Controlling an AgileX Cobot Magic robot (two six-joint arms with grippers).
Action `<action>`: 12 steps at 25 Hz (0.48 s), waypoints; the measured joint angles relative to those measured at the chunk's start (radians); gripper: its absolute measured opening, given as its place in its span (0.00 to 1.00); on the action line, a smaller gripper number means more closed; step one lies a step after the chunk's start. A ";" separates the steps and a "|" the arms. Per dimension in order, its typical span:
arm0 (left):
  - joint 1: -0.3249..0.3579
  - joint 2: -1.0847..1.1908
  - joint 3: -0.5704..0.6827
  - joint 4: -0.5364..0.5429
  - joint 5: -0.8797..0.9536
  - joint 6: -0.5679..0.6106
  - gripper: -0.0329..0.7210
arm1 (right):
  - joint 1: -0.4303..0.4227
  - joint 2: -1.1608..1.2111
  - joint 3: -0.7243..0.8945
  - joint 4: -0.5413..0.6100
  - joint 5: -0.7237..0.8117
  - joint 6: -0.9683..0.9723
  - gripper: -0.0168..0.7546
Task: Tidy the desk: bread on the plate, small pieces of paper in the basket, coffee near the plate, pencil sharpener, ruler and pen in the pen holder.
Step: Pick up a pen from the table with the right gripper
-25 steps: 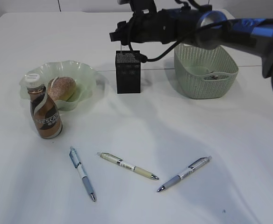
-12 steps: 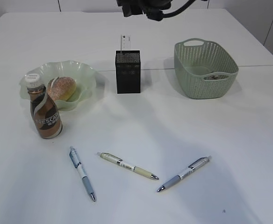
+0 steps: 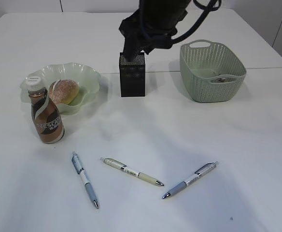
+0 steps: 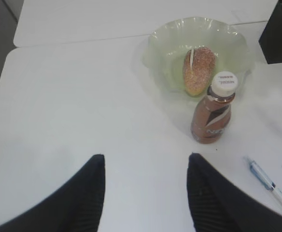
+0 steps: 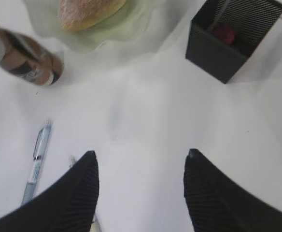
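While the right arm [image 3: 155,21] hangs over the pen holder [image 3: 132,75], both pincers gape, grasping nothing. Three pens lie on the tabletop [image 3: 146,130] in front of the holder: blue [image 3: 85,179], cream [image 3: 132,171], grey [image 3: 190,180].

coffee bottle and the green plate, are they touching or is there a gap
Cannot tell. In the exterior view the coffee bottle overlaps the plate rim, hiding any gap. In the left wrist view its upper part overlaps the rim, with no clear gap or contact visible.

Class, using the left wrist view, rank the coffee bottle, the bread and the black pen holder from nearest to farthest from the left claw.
1. The coffee bottle, upright on the table, ahead and right of the left claw.
2. The bread, just beyond the bottle, lying in the green plate.
3. The pen holder, at the far right edge.
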 joint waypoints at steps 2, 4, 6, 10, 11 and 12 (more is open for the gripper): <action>0.000 0.000 0.000 -0.019 0.016 0.000 0.55 | 0.013 0.000 0.000 0.016 0.010 -0.045 0.60; 0.000 0.000 0.000 -0.031 0.042 0.000 0.55 | 0.044 0.003 0.000 0.064 0.012 -0.128 0.60; 0.000 0.000 0.000 -0.040 0.073 0.000 0.55 | 0.056 0.008 -0.002 0.076 0.014 -0.147 0.60; 0.000 0.000 0.000 -0.046 0.126 0.000 0.55 | 0.110 0.054 -0.002 0.079 0.018 -0.178 0.60; 0.000 0.000 0.000 -0.046 0.135 0.000 0.55 | 0.110 0.054 -0.002 0.079 0.018 -0.178 0.60; 0.000 0.000 0.000 -0.048 0.141 0.000 0.55 | 0.117 0.060 0.011 0.046 0.018 -0.171 0.60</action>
